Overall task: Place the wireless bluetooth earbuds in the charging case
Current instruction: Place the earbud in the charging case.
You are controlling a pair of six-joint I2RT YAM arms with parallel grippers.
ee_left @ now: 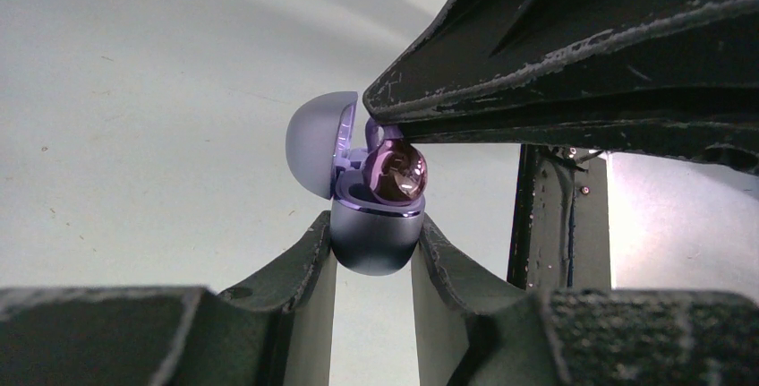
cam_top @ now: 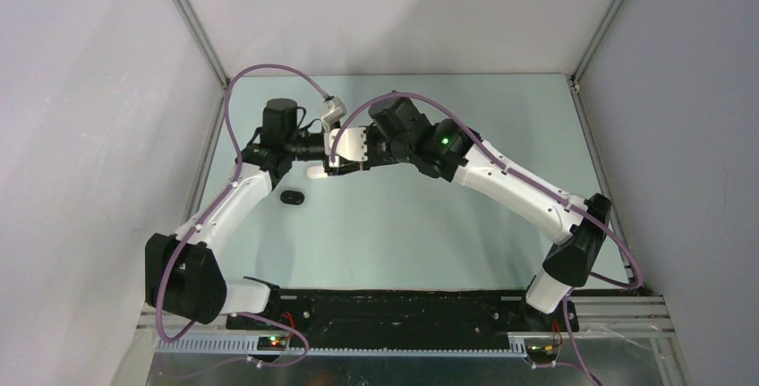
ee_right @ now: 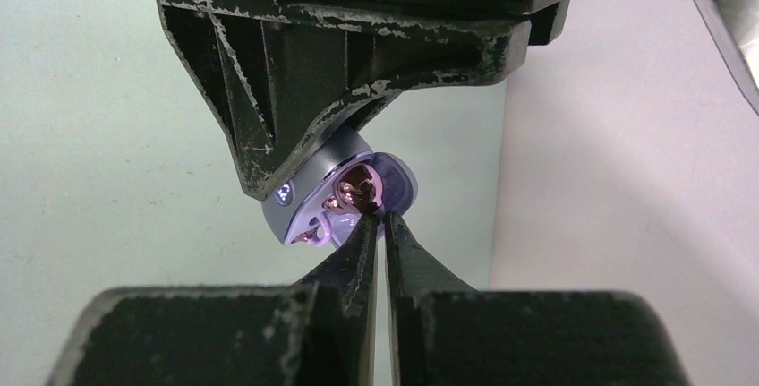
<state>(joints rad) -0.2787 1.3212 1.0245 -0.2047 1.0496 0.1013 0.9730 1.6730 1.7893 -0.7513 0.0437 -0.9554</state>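
Note:
The lavender charging case (ee_left: 376, 241) is held above the table with its lid (ee_left: 318, 142) swung open to the left. My left gripper (ee_left: 374, 244) is shut on the case's lower half. A glossy purple earbud (ee_left: 396, 171) sits in the case's near well. In the right wrist view the same earbud (ee_right: 358, 187) lies in the tilted case (ee_right: 300, 202). My right gripper (ee_right: 380, 218) has its tips against the bud, parted by a thin slit with nothing between them. Seen from the left wrist, the right gripper's fingers (ee_left: 537, 72) come in from the upper right, over the bud.
Both arms meet over the middle back of the grey table (cam_top: 403, 225). A small black oval thing (cam_top: 292, 196) lies on the table just in front and left of the grippers. Side walls (cam_top: 107, 90) close the table in.

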